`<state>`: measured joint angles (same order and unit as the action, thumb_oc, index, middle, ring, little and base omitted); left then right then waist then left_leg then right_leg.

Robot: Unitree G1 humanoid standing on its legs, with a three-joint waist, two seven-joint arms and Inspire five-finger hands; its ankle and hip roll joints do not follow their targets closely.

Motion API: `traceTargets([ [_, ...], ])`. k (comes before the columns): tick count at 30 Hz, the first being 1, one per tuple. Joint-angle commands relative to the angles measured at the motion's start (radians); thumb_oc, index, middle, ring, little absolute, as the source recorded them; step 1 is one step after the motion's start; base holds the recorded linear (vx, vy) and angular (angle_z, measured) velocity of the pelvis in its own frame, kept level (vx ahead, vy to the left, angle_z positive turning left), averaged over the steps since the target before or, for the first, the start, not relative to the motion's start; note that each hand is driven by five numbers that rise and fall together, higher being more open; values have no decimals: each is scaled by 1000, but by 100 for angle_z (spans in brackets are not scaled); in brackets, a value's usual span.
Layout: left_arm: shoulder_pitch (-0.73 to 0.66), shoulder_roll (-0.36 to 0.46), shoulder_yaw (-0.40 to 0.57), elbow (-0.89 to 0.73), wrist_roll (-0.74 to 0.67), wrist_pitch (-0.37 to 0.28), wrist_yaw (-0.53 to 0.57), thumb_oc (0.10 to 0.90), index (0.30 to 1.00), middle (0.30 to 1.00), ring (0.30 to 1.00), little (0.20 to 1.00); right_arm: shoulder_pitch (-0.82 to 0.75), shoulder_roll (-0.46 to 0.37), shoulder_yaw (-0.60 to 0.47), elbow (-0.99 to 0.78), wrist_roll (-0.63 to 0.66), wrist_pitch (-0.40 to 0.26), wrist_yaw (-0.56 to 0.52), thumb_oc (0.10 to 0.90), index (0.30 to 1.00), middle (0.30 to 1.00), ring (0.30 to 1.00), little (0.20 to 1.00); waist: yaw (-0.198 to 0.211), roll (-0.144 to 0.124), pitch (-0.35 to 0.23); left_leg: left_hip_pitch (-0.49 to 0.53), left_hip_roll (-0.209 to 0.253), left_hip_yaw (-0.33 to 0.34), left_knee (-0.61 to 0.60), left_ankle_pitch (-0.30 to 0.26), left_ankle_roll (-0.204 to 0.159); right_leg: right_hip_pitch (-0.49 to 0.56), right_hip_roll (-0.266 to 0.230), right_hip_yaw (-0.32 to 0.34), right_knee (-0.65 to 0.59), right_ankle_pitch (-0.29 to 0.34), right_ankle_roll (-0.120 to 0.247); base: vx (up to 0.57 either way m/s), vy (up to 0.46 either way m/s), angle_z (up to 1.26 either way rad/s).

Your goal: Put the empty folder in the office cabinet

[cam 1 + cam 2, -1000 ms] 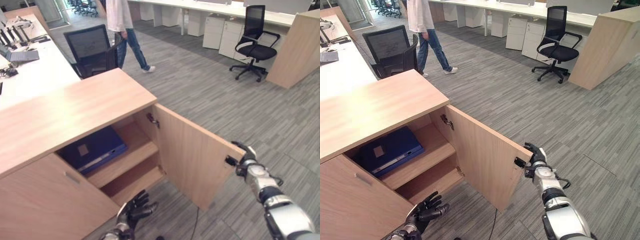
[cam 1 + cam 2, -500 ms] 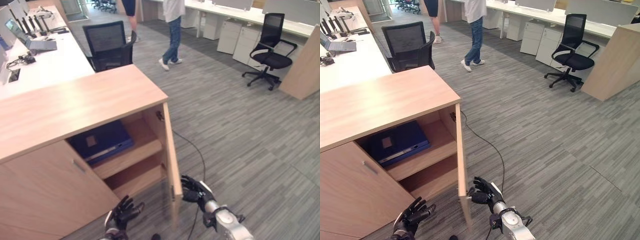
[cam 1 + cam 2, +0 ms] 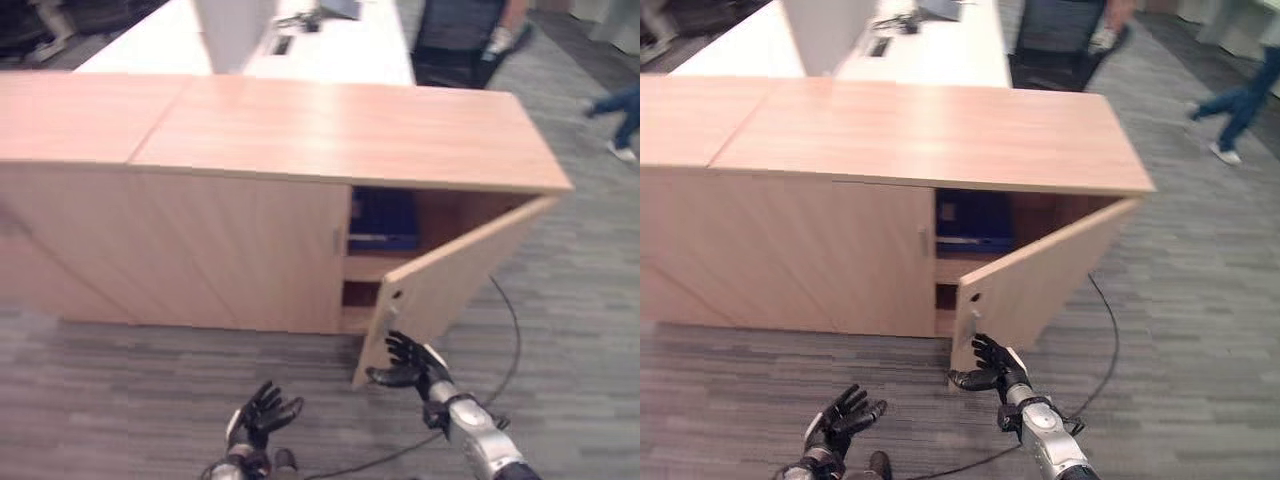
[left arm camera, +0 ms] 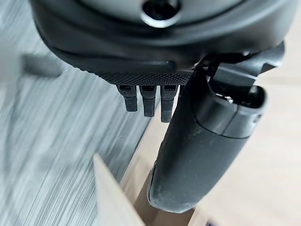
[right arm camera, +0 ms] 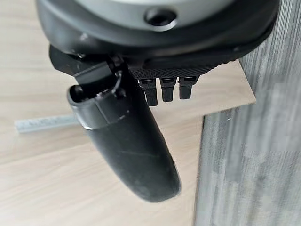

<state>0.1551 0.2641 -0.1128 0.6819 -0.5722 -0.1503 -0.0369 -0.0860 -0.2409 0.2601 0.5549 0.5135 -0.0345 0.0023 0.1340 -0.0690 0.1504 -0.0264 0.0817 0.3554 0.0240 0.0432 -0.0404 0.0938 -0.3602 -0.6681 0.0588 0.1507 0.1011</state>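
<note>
With fingers spread, right robot hand (image 3: 410,365) sits at the lower edge of the half-open door (image 3: 450,285). Left robot hand (image 3: 262,415) hangs open over the floor (image 3: 120,390). Blue folder (image 3: 384,220) lies on the cabinet (image 3: 300,150) shelf.

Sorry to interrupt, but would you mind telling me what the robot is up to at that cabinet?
The blue folder lies on the upper shelf inside the wooden cabinet. The right hand, fingers spread, is at the lower edge of the partly open door, apparently pushing it shut. The left hand hangs open and empty above the carpet.
</note>
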Motion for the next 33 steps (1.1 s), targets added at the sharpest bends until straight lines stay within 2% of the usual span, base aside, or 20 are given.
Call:
traceTargets([
  [1,-13,46,-48,-101,66,-57,-62,800,900,900,900,900,-182,-3,-90,-59,94,-153,-20,800,900,900,900,900,26,48,-44,50,3,-91,-51,-70,0,19,-35,35,257,-93,140,45,184,80],
  [3,-20,67,-59,-97,78,-60,-69,800,900,900,900,900,-231,-27,-150,-43,98,-168,-51,800,900,900,900,900,24,64,-27,49,-9,-105,-57,-52,25,-32,-56,71,361,-21,152,-3,204,71],
  [4,-24,73,-64,-94,81,-63,-69,800,900,900,900,900,-246,-43,-181,-35,110,-182,-67,800,900,900,900,900,26,72,-25,53,-7,-119,-70,-50,28,-57,-40,115,385,-34,155,-14,139,12],
  [5,-27,76,-69,-97,74,-66,-72,800,900,900,900,900,-262,-64,-212,-27,126,-194,-85,800,900,900,900,900,22,78,-24,54,-11,-144,-80,-44,28,-75,-7,171,362,-49,151,127,104,34],
  [6,-28,81,-75,-93,66,-70,-81,800,900,900,900,900,-282,-107,-277,-8,174,-218,-111,800,900,900,900,900,7,84,-22,64,-27,-194,-90,-48,20,-90,47,257,271,-132,132,102,59,59],
  [7,-30,81,-76,-93,66,-70,-81,800,900,900,900,900,-283,-108,-278,-6,175,-219,-110,800,900,900,900,900,7,87,-24,61,-25,-194,-91,-44,20,-89,51,254,263,-125,130,150,-1,65],
  [8,-31,86,-77,-89,68,-70,-84,800,900,900,900,900,-294,-129,-312,-2,196,-233,-122,800,900,900,900,900,6,84,-25,63,-31,-211,-94,-49,15,-80,63,258,188,-141,119,112,-84,54],
  [9,-30,90,-76,-82,66,-69,-91,800,900,900,900,900,-304,-154,-345,11,208,-243,-134,800,900,900,900,900,5,81,-28,67,-37,-229,-98,-58,9,-84,63,253,111,-132,116,118,-85,44],
  [10,-31,90,-76,-82,66,-69,-91,800,900,900,900,900,-305,-154,-345,12,208,-243,-134,800,900,900,900,900,5,82,-29,66,-36,-230,-98,-58,9,-83,64,252,109,-130,116,186,-115,51],
  [11,-38,98,-77,-71,68,-71,-94,800,900,900,900,900,-326,-213,-381,57,210,-248,-153,800,900,900,900,900,-12,78,-31,75,-43,-264,-102,-66,1,-111,65,312,41,-108,131,187,-60,53],
  [12,-42,100,-74,-61,67,-69,-98,800,900,900,900,900,-329,-241,-395,81,214,-249,-160,800,900,900,900,900,-13,72,-31,85,-49,-276,-99,-77,0,-100,69,343,18,-110,135,199,-77,57],
  [16,-32,102,-82,-56,67,-79,-109,800,900,900,900,900,-415,-379,-404,189,186,-231,-171,800,900,900,900,900,4,52,-44,86,-75,-292,-101,-78,5,-69,53,332,2,-61,143,72,-47,83],
  [17,-32,102,-81,-56,67,-79,-109,800,900,900,900,900,-417,-380,-404,191,187,-232,-171,800,900,900,900,900,3,53,-43,86,-75,-293,-101,-78,5,-69,53,331,2,-61,143,59,-48,-6],
  [18,-23,105,-95,-70,63,-76,-120,800,900,900,900,900,-465,-434,-390,259,182,-215,-170,800,900,900,900,900,8,52,-54,88,-78,-301,-101,-81,3,-55,52,317,-7,-60,143,65,-56,-18],
  [20,-21,108,-103,-77,62,-74,-127,800,900,900,900,900,-486,-460,-382,302,180,-208,-163,800,900,900,900,900,9,53,-56,90,-77,-307,-101,-81,2,-46,54,308,-13,-63,142,61,-63,-17],
  [21,-22,116,-126,-84,65,-70,-140,800,900,900,900,900,-530,-504,-357,372,163,-182,-157,800,900,900,900,900,3,54,-65,94,-74,-319,-102,-82,-4,-26,61,296,-27,-74,136,42,-49,-6],
  [27,-21,119,-139,-97,58,-67,-138,800,900,900,900,900,-605,-550,-324,490,171,-152,-143,800,900,900,900,900,0,58,-75,102,-61,-327,-103,-82,-17,3,79,282,-52,-90,123,39,-62,11],
  [33,-17,105,-132,-94,52,-67,-127,800,900,900,900,900,-595,-510,-296,477,185,-144,-113,800,900,900,900,900,-7,63,-80,117,-47,-322,-103,-82,-28,25,99,290,-72,-103,110,24,-44,0],
])
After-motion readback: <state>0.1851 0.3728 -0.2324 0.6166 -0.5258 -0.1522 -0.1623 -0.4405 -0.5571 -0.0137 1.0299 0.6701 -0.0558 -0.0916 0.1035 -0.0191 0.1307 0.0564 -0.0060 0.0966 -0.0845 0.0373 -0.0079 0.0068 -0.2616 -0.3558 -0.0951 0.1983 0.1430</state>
